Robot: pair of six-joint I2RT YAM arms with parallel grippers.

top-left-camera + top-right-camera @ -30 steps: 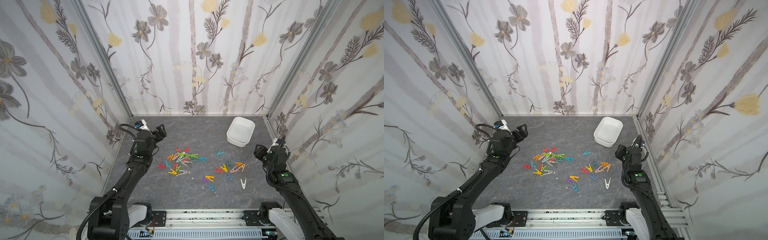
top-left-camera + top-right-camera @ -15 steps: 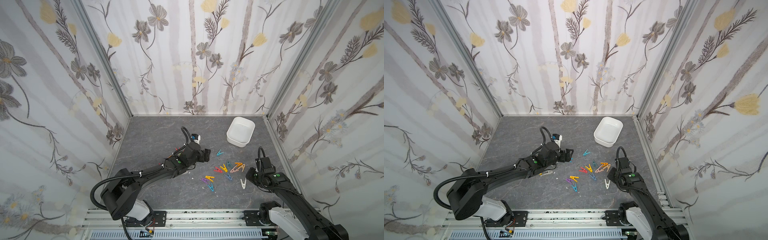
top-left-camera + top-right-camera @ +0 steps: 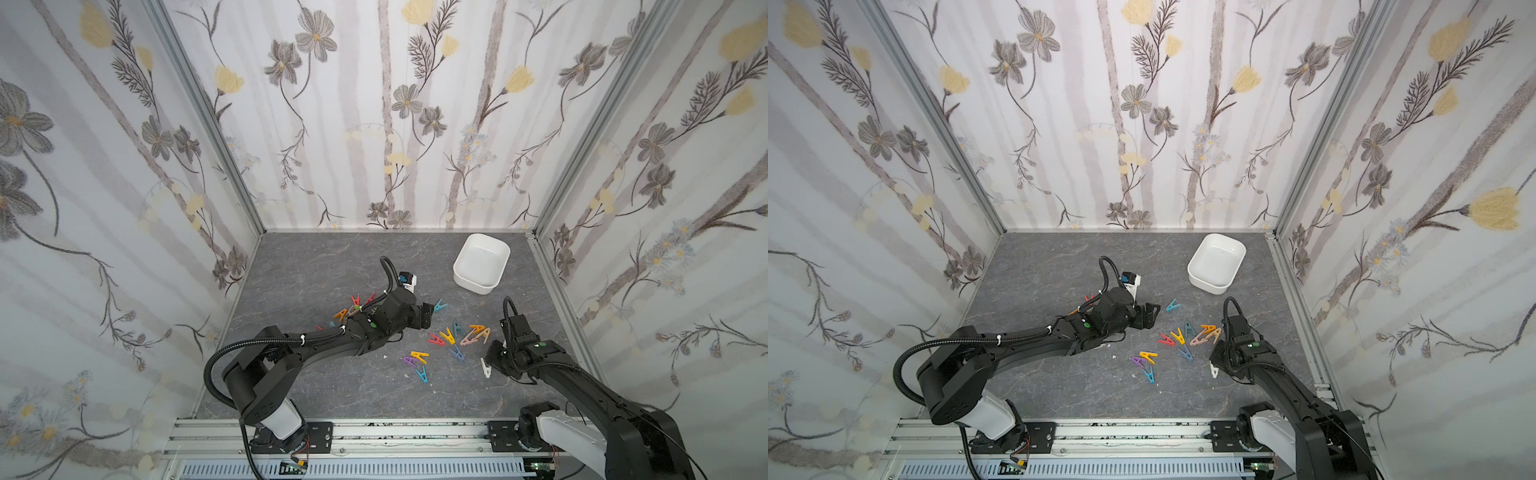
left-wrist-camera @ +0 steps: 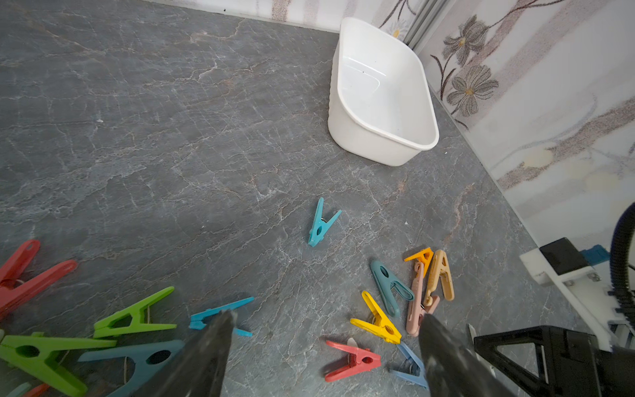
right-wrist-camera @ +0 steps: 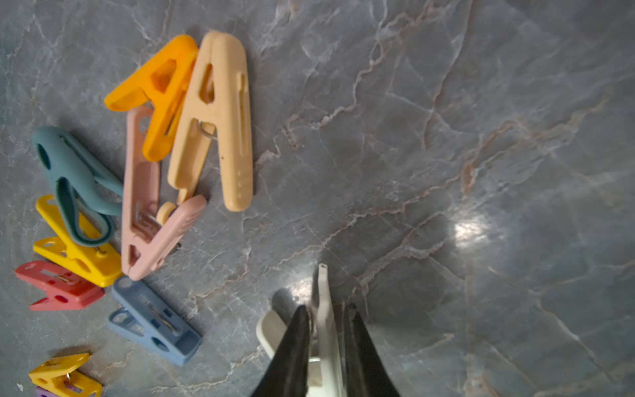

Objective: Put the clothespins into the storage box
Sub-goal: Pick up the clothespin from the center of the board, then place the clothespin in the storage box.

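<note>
Marbled tabletop (image 5: pixel 446 137), right hand (image 5: pixel 325 307) pinching white clothespin (image 5: pixel 322 285)

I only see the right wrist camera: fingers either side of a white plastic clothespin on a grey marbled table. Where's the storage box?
Observer: The white plastic rectangular storage box stands near the table's back right corner, beyond the right gripper and its white plastic clothespin.
Operator: Anything inside?
Observer: No clothespins; the left wrist view shows it empty.
Operator: And the left arm?
Observer: The left gripper is open, low over the table's middle, a lone teal A-shaped plastic clothespin just ahead of it.
</note>
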